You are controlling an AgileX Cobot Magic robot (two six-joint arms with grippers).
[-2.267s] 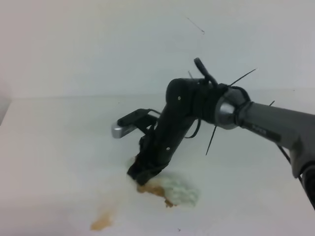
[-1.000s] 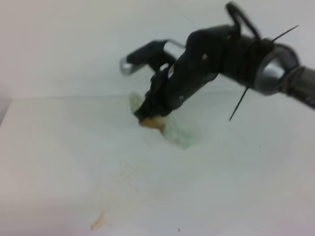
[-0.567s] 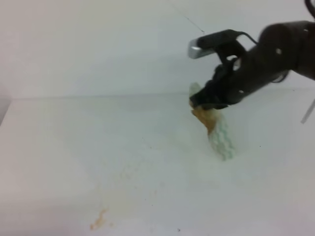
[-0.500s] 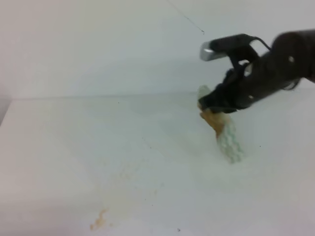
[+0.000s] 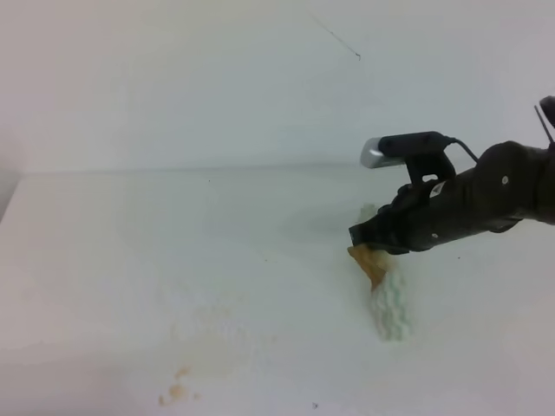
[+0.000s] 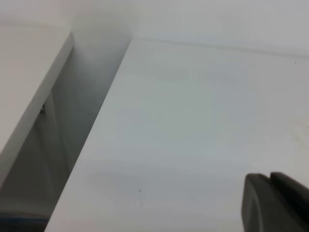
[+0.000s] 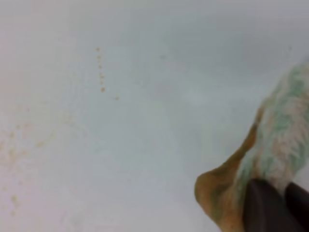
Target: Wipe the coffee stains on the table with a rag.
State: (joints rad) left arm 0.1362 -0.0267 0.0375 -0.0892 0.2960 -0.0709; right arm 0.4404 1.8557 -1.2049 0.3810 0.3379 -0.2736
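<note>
My right gripper (image 5: 368, 242) is shut on the rag (image 5: 389, 297), a white and pale green cloth with an orange-brown stained corner. It hangs from the jaws at the right side of the table (image 5: 104, 260), its lower end down at the surface. The wrist view shows the rag (image 7: 273, 140) pinched between the dark fingertips (image 7: 263, 208). Small tan coffee stains (image 5: 176, 392) lie near the front edge, far left of the gripper, with faint specks (image 7: 101, 72) in the right wrist view. My left gripper (image 6: 271, 181) shows only as two dark fingers pressed together over bare table.
The white wall (image 5: 173, 78) rises behind the table. In the left wrist view the table's left edge (image 6: 91, 140) drops into a gap beside a white panel (image 6: 34, 106).
The right gripper has carried the rag from high over the table's middle to the right and down. The rag's end now meets the surface. Only small stains remain where the blotch was.
</note>
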